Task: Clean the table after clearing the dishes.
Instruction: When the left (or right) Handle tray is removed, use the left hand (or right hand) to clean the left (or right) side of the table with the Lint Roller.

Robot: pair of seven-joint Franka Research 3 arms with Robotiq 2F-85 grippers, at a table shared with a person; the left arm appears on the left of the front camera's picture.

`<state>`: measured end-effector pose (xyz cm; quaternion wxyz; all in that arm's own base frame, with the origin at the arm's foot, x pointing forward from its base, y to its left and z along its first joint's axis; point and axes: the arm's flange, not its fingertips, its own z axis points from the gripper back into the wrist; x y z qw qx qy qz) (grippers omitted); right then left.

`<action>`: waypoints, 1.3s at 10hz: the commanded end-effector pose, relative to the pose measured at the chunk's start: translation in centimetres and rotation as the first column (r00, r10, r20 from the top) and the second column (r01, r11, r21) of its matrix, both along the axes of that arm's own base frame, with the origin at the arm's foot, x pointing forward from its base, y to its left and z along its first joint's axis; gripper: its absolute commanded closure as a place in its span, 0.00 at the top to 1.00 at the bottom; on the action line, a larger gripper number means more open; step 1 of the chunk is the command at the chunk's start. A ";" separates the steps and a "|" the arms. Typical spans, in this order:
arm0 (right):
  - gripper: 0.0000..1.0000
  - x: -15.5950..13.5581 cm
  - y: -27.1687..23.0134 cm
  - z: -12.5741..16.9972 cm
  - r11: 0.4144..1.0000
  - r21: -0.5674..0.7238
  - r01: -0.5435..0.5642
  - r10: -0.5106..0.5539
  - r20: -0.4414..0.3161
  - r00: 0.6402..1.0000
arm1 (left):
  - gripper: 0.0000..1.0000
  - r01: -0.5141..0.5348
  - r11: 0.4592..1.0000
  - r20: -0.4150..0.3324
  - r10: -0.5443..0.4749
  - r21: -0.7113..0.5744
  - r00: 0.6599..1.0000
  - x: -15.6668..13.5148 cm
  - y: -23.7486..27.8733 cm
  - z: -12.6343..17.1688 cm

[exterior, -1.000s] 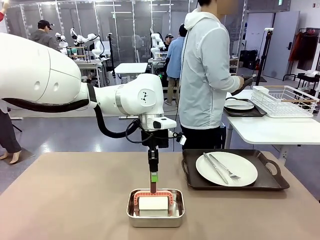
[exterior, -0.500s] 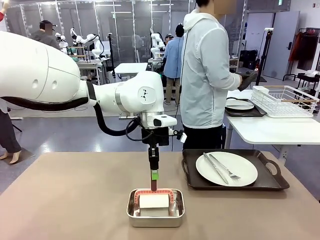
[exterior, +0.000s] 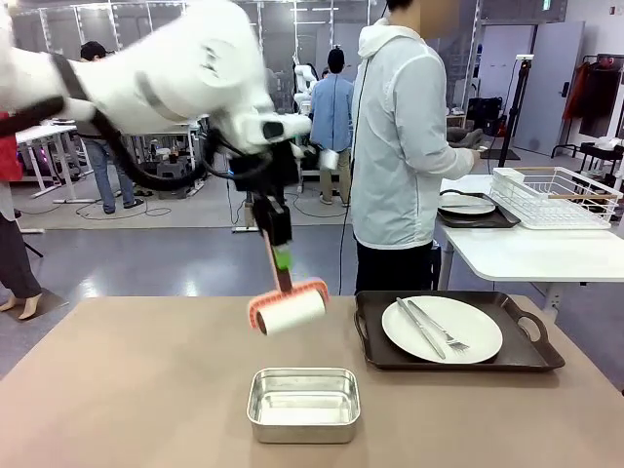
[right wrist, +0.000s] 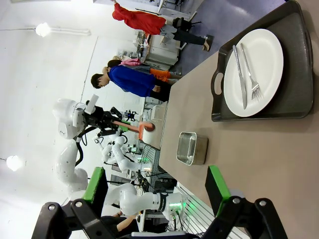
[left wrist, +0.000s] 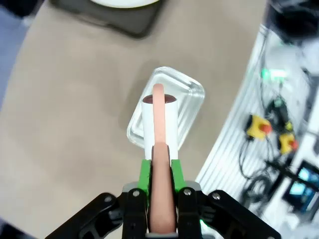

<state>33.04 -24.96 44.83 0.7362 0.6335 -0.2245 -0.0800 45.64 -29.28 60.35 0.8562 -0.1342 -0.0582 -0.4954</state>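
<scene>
My left gripper (exterior: 283, 261) is shut on the pink handle of a lint roller (exterior: 291, 310), whose white roll hangs tilted above the taupe table (exterior: 127, 390), behind the steel pan (exterior: 303, 403). The left wrist view looks down the handle between my green pads (left wrist: 145, 172) to the roll (left wrist: 160, 117), with the pan (left wrist: 192, 92) below it. One of the dishes, a white plate (exterior: 468, 317) with a knife and fork (exterior: 429, 327), sits on a dark tray (exterior: 531, 356) at the right. My right gripper (right wrist: 155, 191) is open and holds nothing, looking along the table at that plate (right wrist: 264, 55).
A person in a pale jacket (exterior: 400, 146) stands behind the table, turned toward a white side table (exterior: 526, 253). That table carries a wire rack (exterior: 556, 195) and a second tray with a plate (exterior: 468, 207). Other people and workstations fill the background.
My left arm has lifted the roller out of the steel pan and swung it up and back, tilted. The pan now stands empty. The person has barely moved.
</scene>
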 end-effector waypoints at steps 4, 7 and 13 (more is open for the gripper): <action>1.00 -0.2 0.0 0.3 1.000 0.001 -0.004 0.004 0.009 1.000 | 0.00 -0.590 0.778 -0.217 0.551 -0.215 0.806 -0.7 10.3 -8.2; 1.00 -0.2 0.0 0.3 1.000 0.001 -0.004 0.004 0.009 1.000 | 0.00 -0.555 0.823 -0.192 0.530 -0.120 0.826 0.8 11.9 -7.3; 1.00 -0.2 0.0 0.3 1.000 0.001 -0.004 0.004 0.009 1.000 | 0.20 -0.662 0.713 -0.325 0.585 -0.231 0.743 2.5 14.4 -11.1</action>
